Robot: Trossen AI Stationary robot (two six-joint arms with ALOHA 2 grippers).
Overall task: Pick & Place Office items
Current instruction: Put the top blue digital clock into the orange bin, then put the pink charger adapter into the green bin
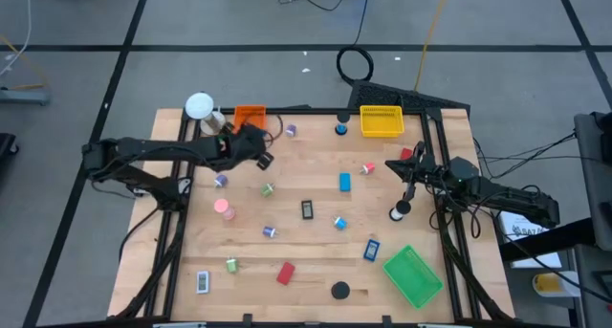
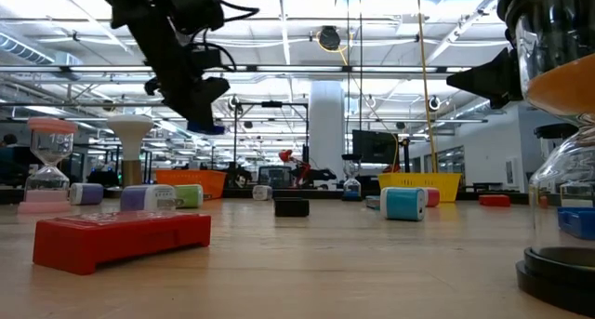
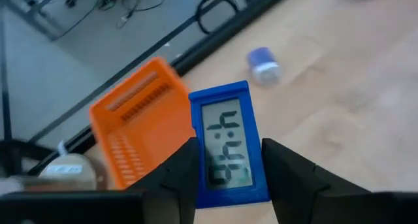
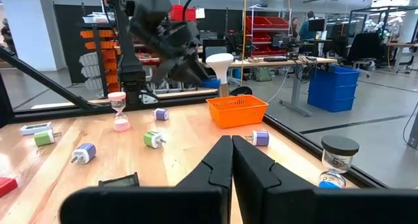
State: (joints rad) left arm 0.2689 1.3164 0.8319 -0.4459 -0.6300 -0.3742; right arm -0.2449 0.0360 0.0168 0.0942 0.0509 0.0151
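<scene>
Three trays stand on the table (image 1: 316, 228): one orange tray (image 1: 251, 115) and one yellow tray (image 1: 381, 121) at the far edge, one green tray (image 1: 414, 275) at the near right corner. The left gripper (image 3: 225, 175) hangs above the table beside the orange tray, its fingers (image 3: 177, 175) closed on one blue clock (image 3: 228, 145), display facing the wrist camera. The right gripper (image 4: 230, 160) rests over the right side of the table, fingers pressed together, holding nothing. Counted loose on the table in the high view: two further blue rectangles (image 1: 344, 182), two red rectangles (image 1: 285, 273), one black-framed rectangle (image 1: 307, 209), one white-framed rectangle (image 1: 202, 282), one black disc (image 1: 340, 291). Several small plug-in chargers lie scattered; an exact count cannot be made. A pink hourglass (image 1: 223, 209) stands left of centre. A white ball-topped object (image 1: 199, 106) stands just beside the orange tray.
</scene>
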